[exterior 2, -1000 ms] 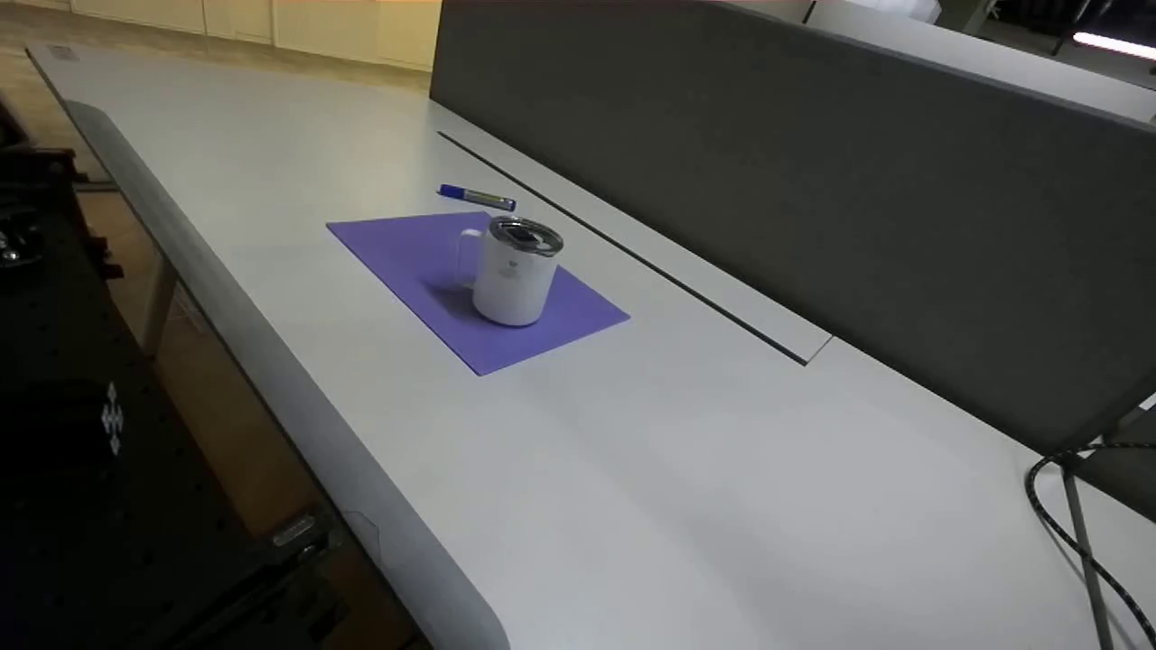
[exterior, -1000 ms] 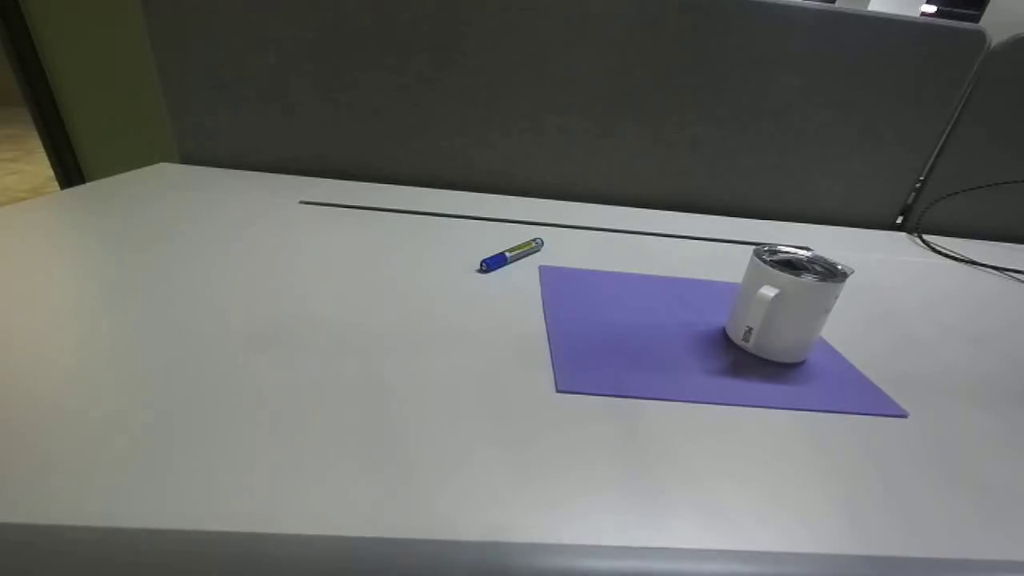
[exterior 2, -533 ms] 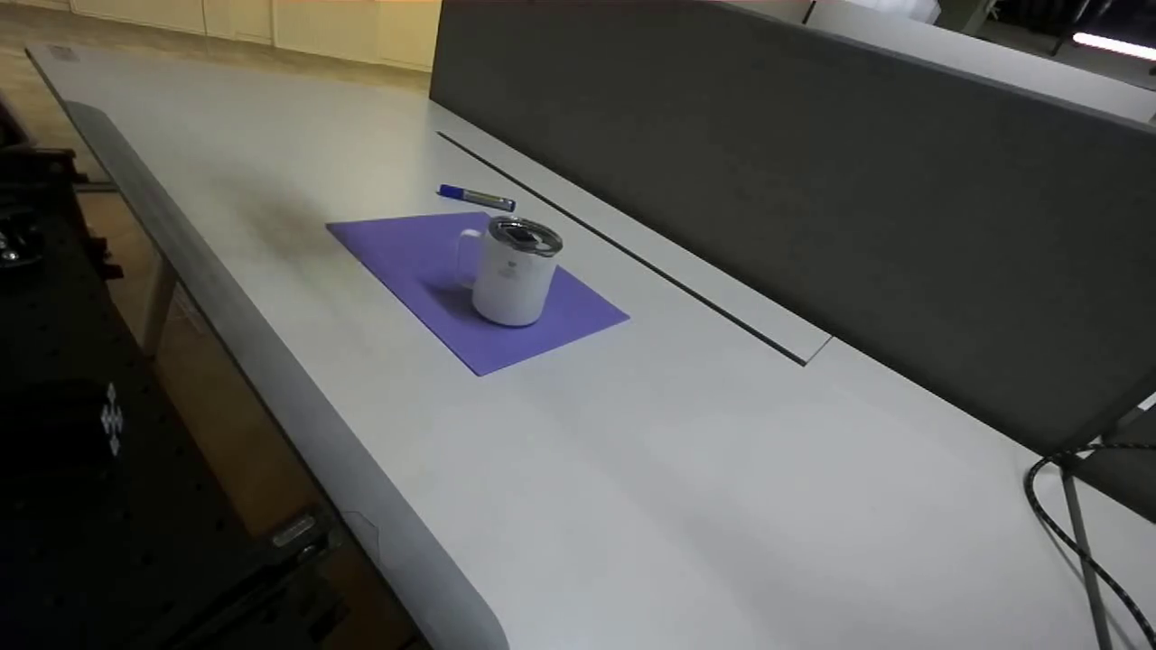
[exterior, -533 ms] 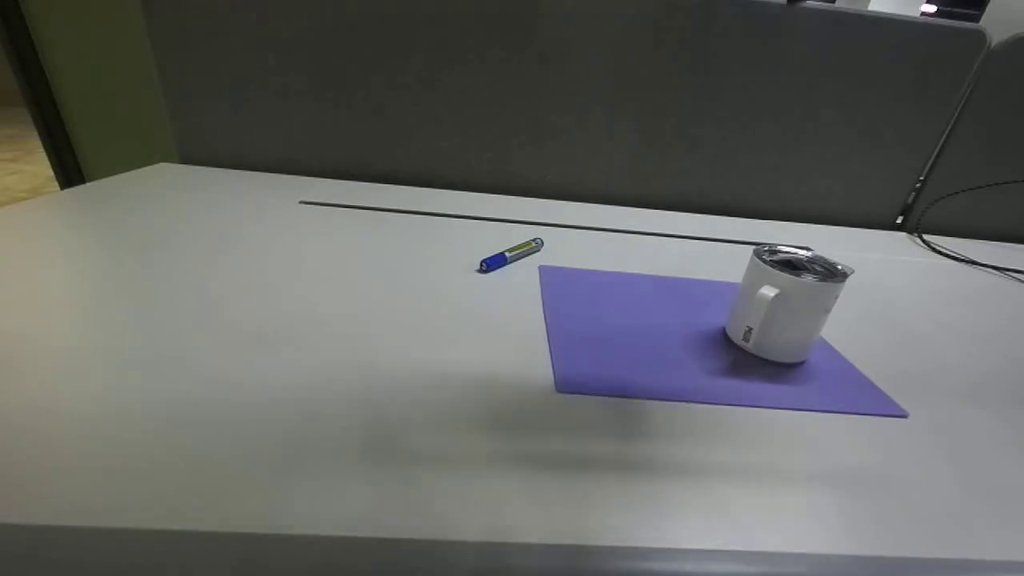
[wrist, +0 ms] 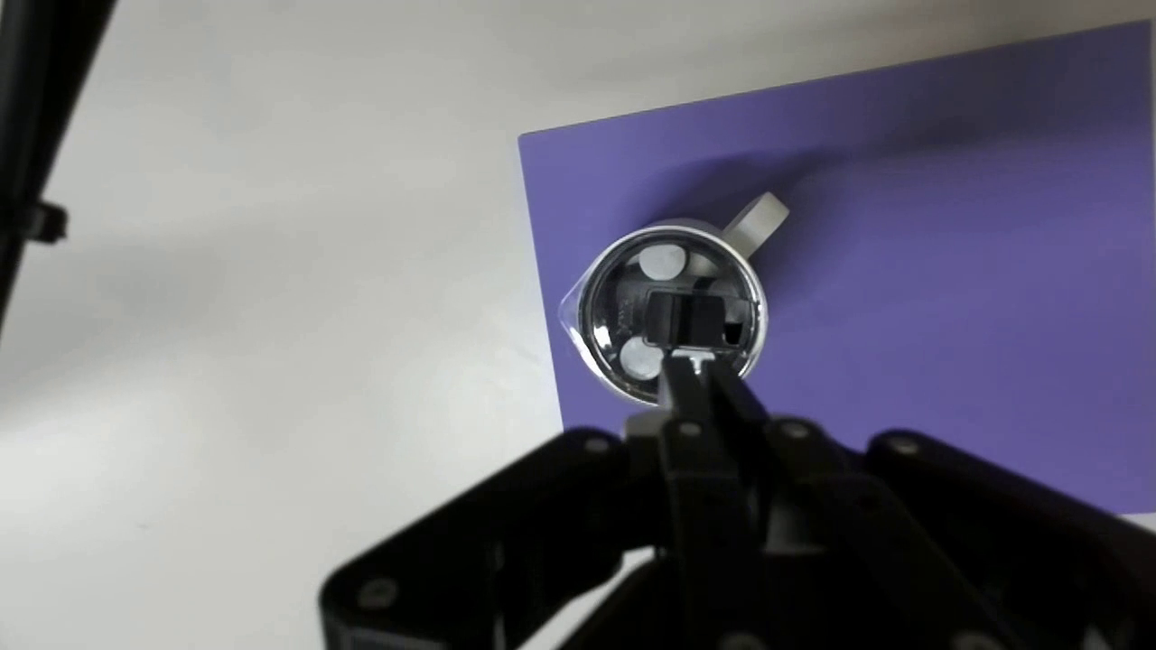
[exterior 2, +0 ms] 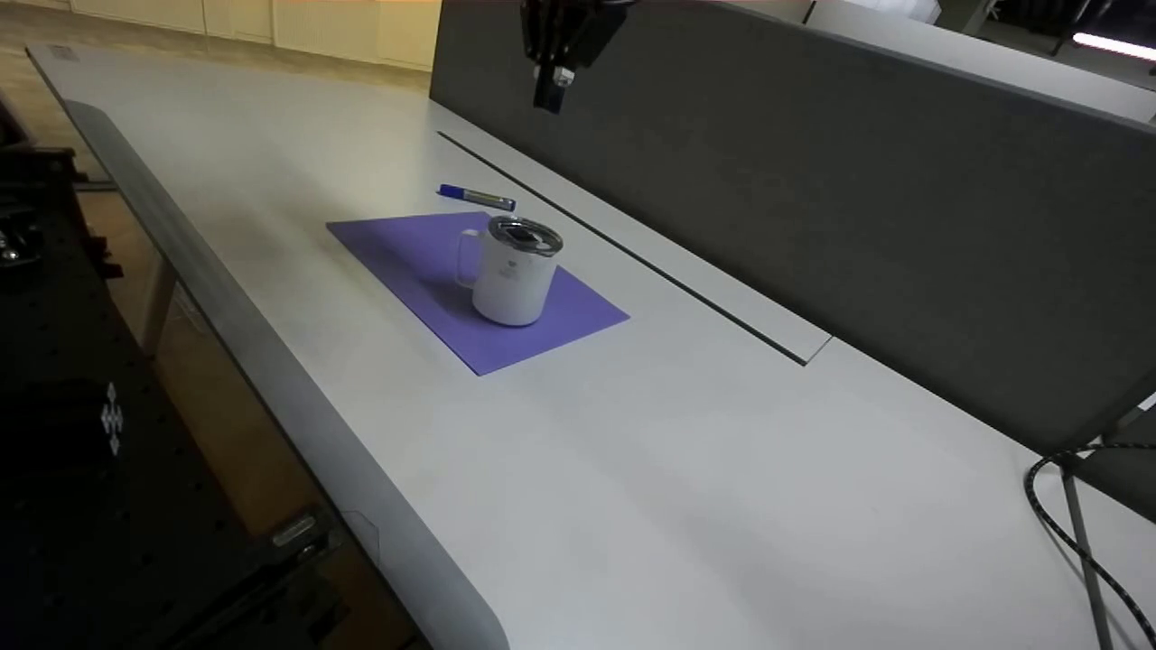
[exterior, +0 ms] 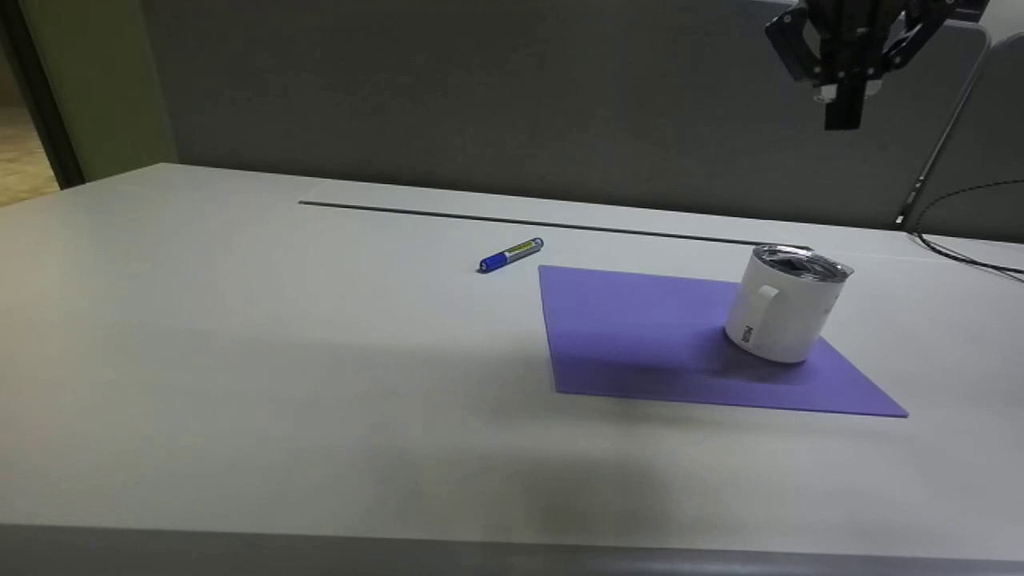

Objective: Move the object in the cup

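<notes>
The cup (exterior: pixel 780 312), squat and white with a handle, stands upright on a purple mat; it shows in both exterior views. A clear lid with a black slider covers its top, seen from above in the wrist view as the cup (wrist: pixel 623 289). Nothing can be made out inside. A blue-capped marker (exterior: pixel 512 254), the only other loose object, lies on the table beyond the mat. My gripper (exterior: pixel 842 126) hangs well above the cup, touching nothing. Its fingertips are together, with nothing held between them; the gripper (wrist: pixel 703 366) overlaps the lid's edge in the wrist view.
The purple mat (exterior: pixel 624 336) lies flat on the pale table (exterior: pixel 280 384). Behind rises a grey partition (exterior 2: pixel 813 181). A dark slot (exterior 2: pixel 632 253) runs along the table's back. A black cable (exterior 2: pixel 1039 496) curls at the far corner by the partition.
My gripper has come down into both exterior views from above the frame. Its shadow now spreads over the table and mat. Cup, mat and marker have not moved.
</notes>
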